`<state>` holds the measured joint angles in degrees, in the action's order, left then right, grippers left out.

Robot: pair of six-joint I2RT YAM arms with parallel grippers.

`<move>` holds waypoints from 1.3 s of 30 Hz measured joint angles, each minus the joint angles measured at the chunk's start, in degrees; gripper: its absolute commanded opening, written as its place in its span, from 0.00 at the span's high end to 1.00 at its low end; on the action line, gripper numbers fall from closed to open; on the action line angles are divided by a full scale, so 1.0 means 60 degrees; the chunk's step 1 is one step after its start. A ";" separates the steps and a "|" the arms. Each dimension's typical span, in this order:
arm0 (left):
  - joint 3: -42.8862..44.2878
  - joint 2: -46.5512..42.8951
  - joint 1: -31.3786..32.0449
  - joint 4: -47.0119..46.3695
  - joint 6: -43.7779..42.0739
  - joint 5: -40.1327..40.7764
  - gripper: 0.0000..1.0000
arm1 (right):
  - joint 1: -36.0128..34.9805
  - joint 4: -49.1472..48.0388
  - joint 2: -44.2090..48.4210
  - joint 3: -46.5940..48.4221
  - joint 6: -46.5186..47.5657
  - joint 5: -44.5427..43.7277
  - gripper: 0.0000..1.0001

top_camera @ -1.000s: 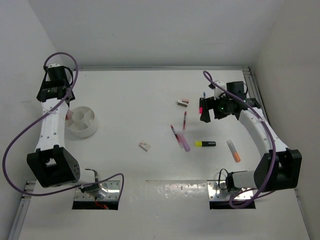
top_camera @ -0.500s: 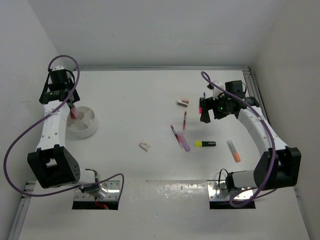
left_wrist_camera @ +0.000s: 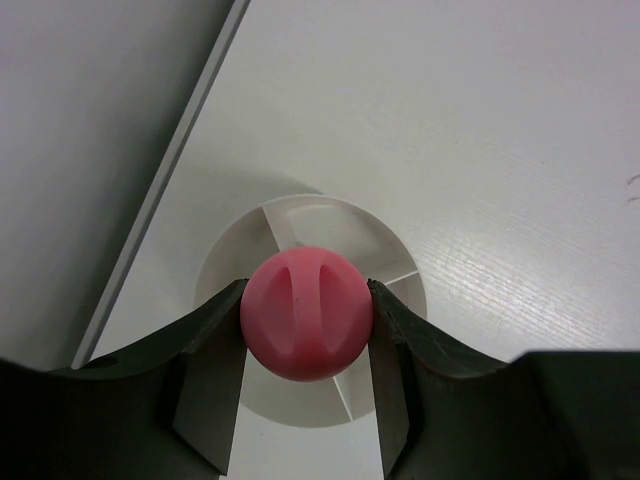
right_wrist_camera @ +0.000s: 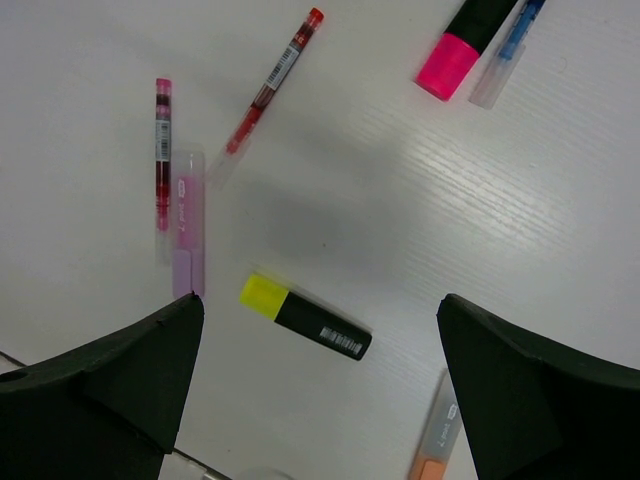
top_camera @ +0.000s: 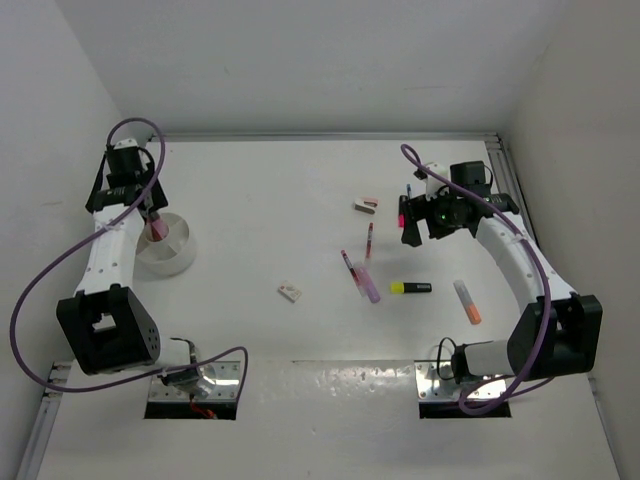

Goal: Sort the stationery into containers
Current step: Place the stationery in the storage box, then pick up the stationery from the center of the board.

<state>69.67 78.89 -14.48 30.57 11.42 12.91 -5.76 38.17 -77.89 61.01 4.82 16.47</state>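
The left gripper (left_wrist_camera: 307, 330) is clamped on a pink round-ended plastic item (left_wrist_camera: 307, 313), one black finger (left_wrist_camera: 205, 370) pressed to each side. It is seen end-on, so it may be a highlighter's cap, but I cannot tell. It hangs directly over the round, shallow, pale white divided dish (left_wrist_camera: 312, 214), which sits at the table's left side near the wall. In the top view the left arm rises from its base along that wall, with the wrist bent down over the dish.

The right gripper (right_wrist_camera: 318, 300) has its jaws spread wide, holds nothing, and hovers above the white table (right_wrist_camera: 400, 230). Just below its middle lies a stubby yellow-and-black highlighter (right_wrist_camera: 305, 330). To the left lie a thin pink pen (right_wrist_camera: 162, 150) and a pale pink translucent cap or barrel (right_wrist_camera: 186, 230), side by side. A thin red pen (right_wrist_camera: 270, 85) lies farther off. A pink-tipped black highlighter (right_wrist_camera: 455, 50) touches a thin blue pen (right_wrist_camera: 505, 45). An orange highlighter (right_wrist_camera: 435, 450) lies at the lower edge. The right arm reaches forward along the right side, with the wrist turned inward.
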 measured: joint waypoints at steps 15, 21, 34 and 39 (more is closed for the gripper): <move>-0.1821 -0.1625 -0.0044 -0.1075 -0.0324 -0.1173 0.15 | 0.0178 0.0313 0.0000 0.0000 0.0306 -0.0004 0.02; -0.1821 -0.2244 -0.0058 -0.1468 -0.0688 -0.2200 0.11 | 0.0313 0.0477 0.0004 0.0000 0.0430 0.0007 0.02; 0.0390 -0.2506 0.0463 -0.0521 -0.4113 -0.7832 0.12 | 0.0288 0.0718 0.0612 -0.0084 0.0922 0.0138 0.25; 0.0772 -0.2084 0.1909 0.0528 -0.5788 -0.8706 0.12 | -0.0051 0.0769 0.1075 -0.0521 0.0987 0.0102 0.26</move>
<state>74.30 66.39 -3.03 33.74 -23.31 -39.33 -6.07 42.78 -71.44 57.89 10.74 17.08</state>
